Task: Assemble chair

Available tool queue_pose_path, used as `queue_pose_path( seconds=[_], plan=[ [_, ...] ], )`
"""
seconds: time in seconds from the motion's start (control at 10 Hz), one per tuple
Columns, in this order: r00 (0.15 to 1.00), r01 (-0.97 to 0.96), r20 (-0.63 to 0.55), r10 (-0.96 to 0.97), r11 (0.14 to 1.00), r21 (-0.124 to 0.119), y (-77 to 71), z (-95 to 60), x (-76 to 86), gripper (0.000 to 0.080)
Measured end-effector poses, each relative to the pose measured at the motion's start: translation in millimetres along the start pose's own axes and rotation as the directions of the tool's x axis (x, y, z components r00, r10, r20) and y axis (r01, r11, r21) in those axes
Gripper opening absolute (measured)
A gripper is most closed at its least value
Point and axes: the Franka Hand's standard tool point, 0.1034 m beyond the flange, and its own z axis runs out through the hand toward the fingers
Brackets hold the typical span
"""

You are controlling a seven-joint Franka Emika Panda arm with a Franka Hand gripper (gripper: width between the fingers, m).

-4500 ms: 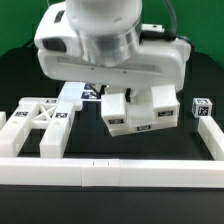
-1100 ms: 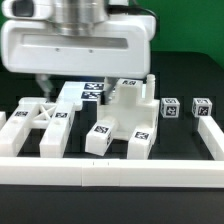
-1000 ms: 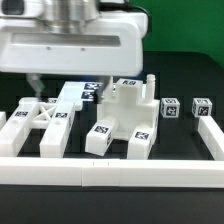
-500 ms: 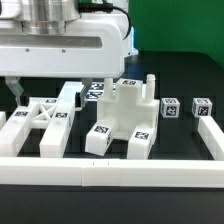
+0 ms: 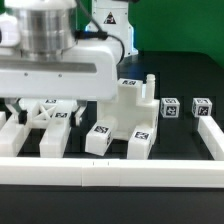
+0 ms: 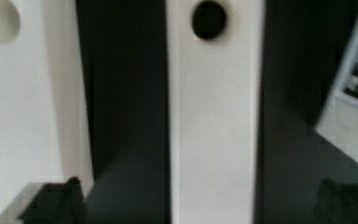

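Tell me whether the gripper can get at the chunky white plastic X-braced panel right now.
Probably yes: the gripper hangs open right above the white X-braced panel, and nothing visible lies between them.

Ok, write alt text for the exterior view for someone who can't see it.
The robot's open hand hangs low over an X-braced panel at the exterior view's left. A chunky white chair piece stands mid-table, two small tagged blocks toward the exterior view's right, a white border rail in front.
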Motion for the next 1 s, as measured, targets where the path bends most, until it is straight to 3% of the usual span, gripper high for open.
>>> queue_pose_path(
  seconds=[0.5, 0.6, 1.0],
  plan=[
    [1.000, -0.004, 0.007, 0.004, 1.000, 0.000, -2.3, 6.2, -1.9, 0.0649],
    [0.999, -0.018, 0.041, 0.017, 1.000, 0.024, -0.5, 6.5, -6.5, 0.0649],
    [1.000, -0.019, 0.008, 0.019, 1.000, 0.011, -7.6, 13.6, 1.7, 0.0649]
  ],
)
